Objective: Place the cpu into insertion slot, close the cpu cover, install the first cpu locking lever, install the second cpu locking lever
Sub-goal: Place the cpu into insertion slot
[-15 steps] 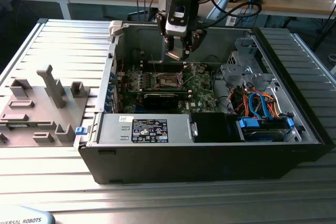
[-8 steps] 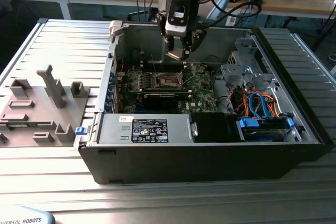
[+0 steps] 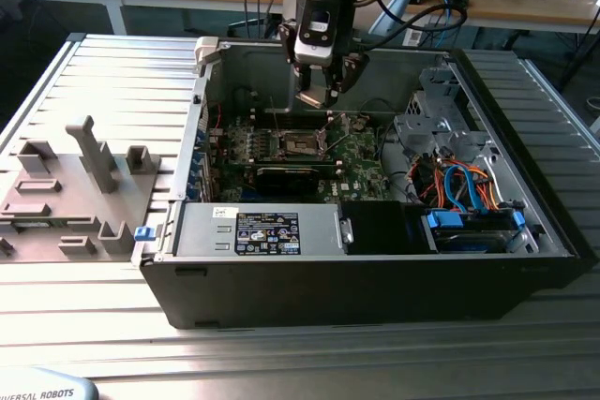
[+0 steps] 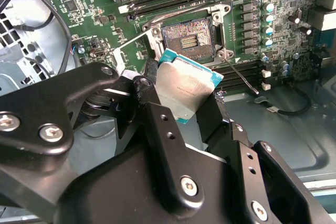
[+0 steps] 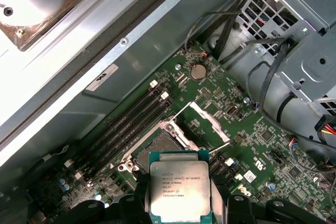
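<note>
The gripper [image 3: 323,93] hung inside the open case [image 3: 375,278], above the green board [image 3: 361,161]. Its fingers were about half open, gripping the cpu [image 4: 186,90], one pad on each of two opposite edges, with the silvery top facing the cameras in both wrist views. In the first wrist view the cpu [image 5: 179,191] sat between the black fingers [image 5: 140,195], and its far edge overlapped the near border of the slot [image 5: 157,149]. It was held clear above the board, not seated. In the second wrist view the chip looked tilted against the board, just beside the slot [image 4: 188,38]. The slot lay bare, its field of contacts exposed. The cover [image 5: 212,123] stood raised and swung back from the slot, on the side toward the coin battery [image 5: 197,72]. A thin lever [image 4: 241,74] lay unlatched, slanting away from the slot's corner. Long black memory slots [image 5: 131,119] ran beside the socket. In the exterior view the slot [image 3: 298,144] lay on the board close beneath the gripper, and a grey fixture tray [image 3: 75,185] rested on the slatted table [image 3: 300,344] at the exterior view's left.
</note>
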